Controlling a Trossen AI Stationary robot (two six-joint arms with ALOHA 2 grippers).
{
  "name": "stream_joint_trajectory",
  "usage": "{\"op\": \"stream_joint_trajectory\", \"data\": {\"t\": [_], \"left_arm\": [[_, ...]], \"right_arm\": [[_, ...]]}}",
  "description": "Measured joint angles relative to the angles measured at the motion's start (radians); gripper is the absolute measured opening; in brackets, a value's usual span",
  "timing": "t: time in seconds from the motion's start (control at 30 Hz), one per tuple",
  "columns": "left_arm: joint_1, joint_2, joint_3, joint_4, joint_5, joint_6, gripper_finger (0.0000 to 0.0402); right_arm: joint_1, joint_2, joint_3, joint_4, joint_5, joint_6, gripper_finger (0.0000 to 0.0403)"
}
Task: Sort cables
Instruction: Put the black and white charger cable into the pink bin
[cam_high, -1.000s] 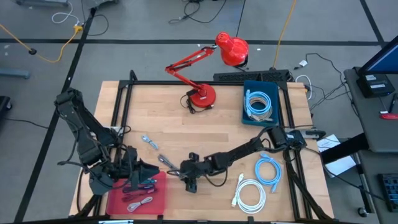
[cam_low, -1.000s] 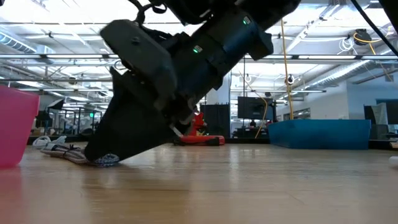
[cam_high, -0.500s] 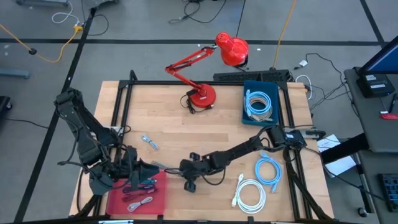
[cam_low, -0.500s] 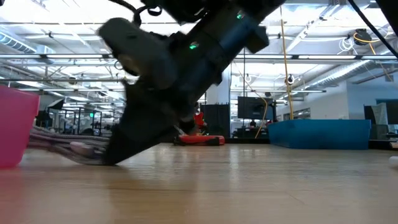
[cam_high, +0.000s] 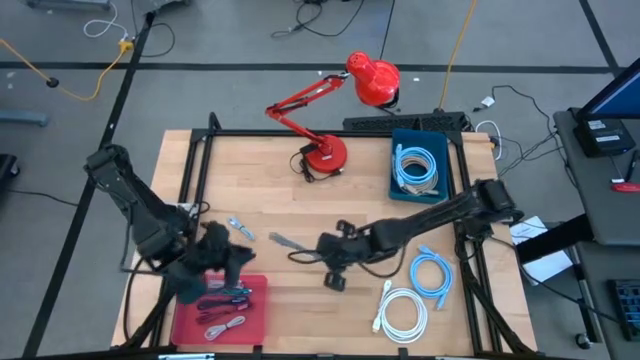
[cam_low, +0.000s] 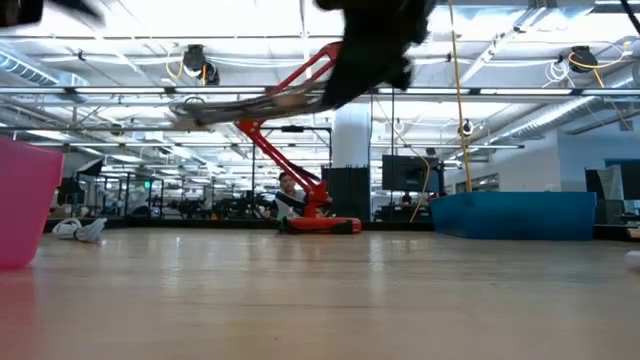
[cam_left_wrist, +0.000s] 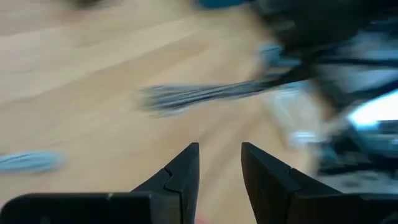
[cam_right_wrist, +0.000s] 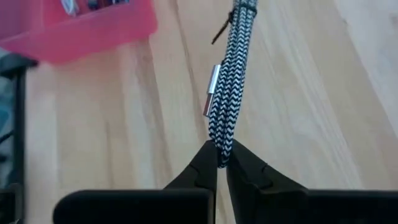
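I see a red articulated desk lamp (cam_high: 335, 120) standing on the pale wooden table top (cam_high: 280, 205), its round base near the far edge. Just beside it sits a blue rectangular plastic bin (cam_high: 398, 185). A pink plastic tray (cam_high: 258, 310) rests at the near-left corner.

**Table surface: items resting on it**

The wooden table (cam_high: 290, 205) carries a red desk lamp (cam_high: 325, 155) by its base on the far side of the right gripper (cam_high: 312, 247). A blue bin (cam_high: 398, 180) sits beyond the right arm. A light-blue coiled cable (cam_high: 432, 272) and a white coiled cable (cam_high: 403, 312) lie behind the right gripper, beside its arm. A small grey bundled cable (cam_high: 240, 229) lies just ahead of the left gripper (cam_high: 243, 262). A pink bin (cam_high: 255, 318) sits beneath the left gripper.
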Motion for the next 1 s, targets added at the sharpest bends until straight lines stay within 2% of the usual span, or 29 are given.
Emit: {"op": "stream_joint_trajectory", "data": {"t": [0.13, 0.2, 0.27, 0.37, 0.53, 0.63, 0.7, 0.77, 0.83, 1.0], "left_arm": [[0.185, 0.0, 0.0, -0.264, 0.183, -0.102, 0.0119], [0.296, 0.0, 0.0, -0.314, 0.246, -0.079, 0.0119], [0.404, 0.0, -0.001, -0.277, 0.274, 0.023, 0.0119], [0.539, 0.0, -0.001, -0.045, 0.288, 0.25, 0.012], [0.688, 0.007, -0.001, 0.546, 0.33, 0.615, 0.012], [0.731, 0.034, -0.001, 0.87, 0.346, 0.837, 0.012], [0.738, 0.057, -0.001, 1.103, 0.398, 1.008, 0.012], [0.757, 0.085, 0.002, 1.283, 0.503, 1.069, 0.012], [0.782, 0.124, 0.004, 1.387, 0.614, 1.061, 0.012], [0.793, 0.225, 0.08, 1.422, 0.796, 1.049, 0.012]], "right_arm": [[0.027, -0.128, -0.002, -0.109, -0.002, 0.111, 0.0007], [0.049, -0.196, 0.0, -0.143, 0.006, 0.172, 0.0007], [0.084, -0.256, 0.0, -0.17, 0.062, 0.218, 0.0007], [0.149, -0.339, -0.001, -0.167, 0.238, 0.269, 0.0007], [0.274, -0.452, 0.0, -0.154, 0.646, 0.284, 0.0007], [0.336, -0.476, 0.0, -0.075, 0.853, 0.224, 0.0007], [0.371, -0.486, 0.0, 0.045, 0.966, 0.109, 0.0007], [0.393, -0.485, 0.0, 0.189, 1.028, -0.038, 0.0007], [0.402, -0.475, 0.0, 0.334, 1.032, -0.177, 0.0007], [0.401, -0.448, 0.0, 0.594, 0.971, -0.381, 0.0007]]}}
